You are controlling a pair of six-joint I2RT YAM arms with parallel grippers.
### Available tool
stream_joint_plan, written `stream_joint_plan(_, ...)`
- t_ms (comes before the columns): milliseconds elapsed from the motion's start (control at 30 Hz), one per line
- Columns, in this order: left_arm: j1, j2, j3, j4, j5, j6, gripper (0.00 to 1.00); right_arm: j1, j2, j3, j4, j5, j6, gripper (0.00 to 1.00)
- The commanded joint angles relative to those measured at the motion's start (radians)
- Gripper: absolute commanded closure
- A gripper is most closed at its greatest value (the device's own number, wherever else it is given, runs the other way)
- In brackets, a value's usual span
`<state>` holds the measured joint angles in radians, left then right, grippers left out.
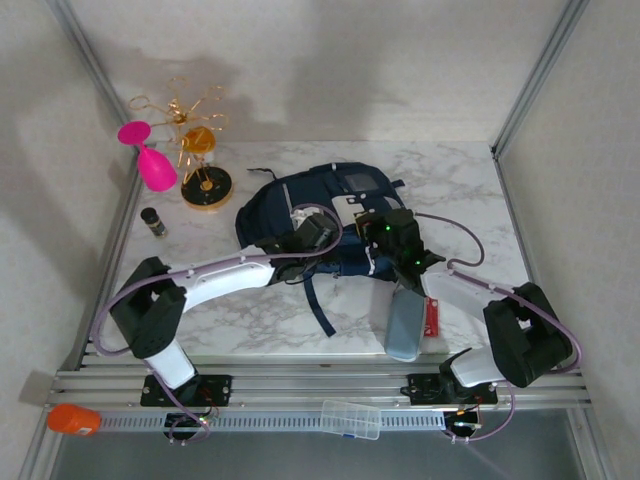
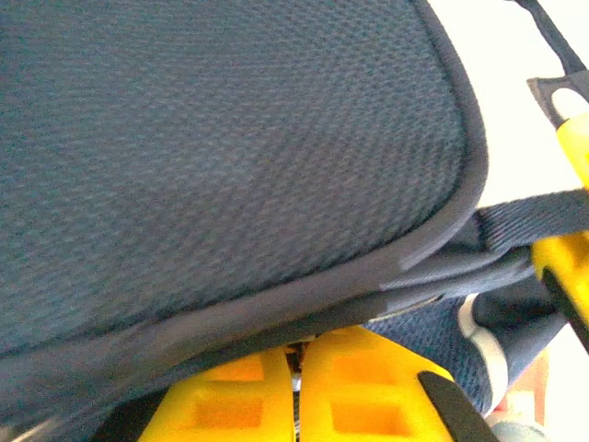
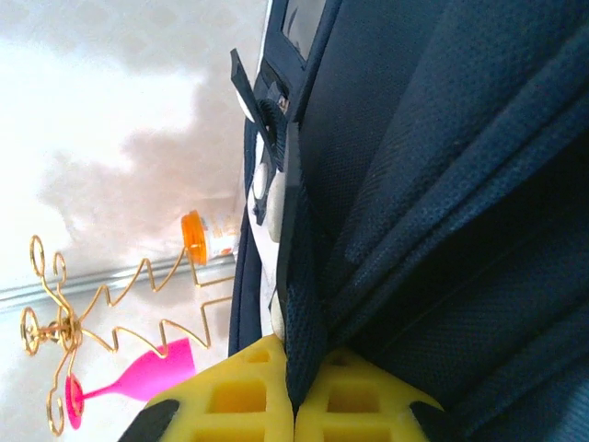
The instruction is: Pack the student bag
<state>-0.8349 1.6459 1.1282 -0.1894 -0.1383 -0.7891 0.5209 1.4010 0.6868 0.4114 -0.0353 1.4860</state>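
navy student bag (image 1: 330,215) flat at the middle of the marble surface (image 1: 250,320). left fingers (image 2: 239,401) pinched shut on a thin bit under its grey trim; right fingers (image 3: 230,401) clamped on a navy fabric fold. red label (image 1: 431,318) at near right and small dark bottle (image 1: 153,222) at left: print too small to read.

Lab enclosure: aluminium frame (image 1: 300,384), white walls (image 1: 350,70).
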Motion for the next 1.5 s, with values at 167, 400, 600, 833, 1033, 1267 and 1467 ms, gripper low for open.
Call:
stream_joint_plan(167,0.075,-0.075,-0.033,-0.280,-0.035,0.235,1.00,-0.131,0.041,0.142,-0.047,-0.132,-0.228,1.00)
stream_joint_plan(400,0.060,-0.102,-0.028,-0.137,0.046,0.174,1.00,-0.115,0.106,0.259,-0.221,-0.192,-0.352,0.83)
stream_joint_plan(600,0.061,-0.086,-0.003,-0.083,0.006,0.111,1.00,-0.086,-0.043,0.106,-0.298,-0.166,-0.292,0.38)
stream_joint_plan(833,0.060,-0.058,0.011,-0.079,0.031,0.102,1.00,0.043,0.038,0.086,-0.196,-0.208,-0.141,0.32)
stream_joint_plan(1033,0.054,-0.044,0.017,-0.086,0.049,0.099,1.00,0.059,0.165,0.179,-0.144,-0.150,-0.154,0.41)
stream_joint_plan(1267,0.049,-0.041,0.025,-0.146,0.029,0.106,1.00,0.068,0.293,0.308,-0.137,-0.145,-0.308,0.88)
stream_joint_plan(1467,0.046,-0.091,-0.022,-0.251,-0.024,0.098,1.00,0.021,0.261,0.321,-0.228,-0.241,-0.547,1.00)
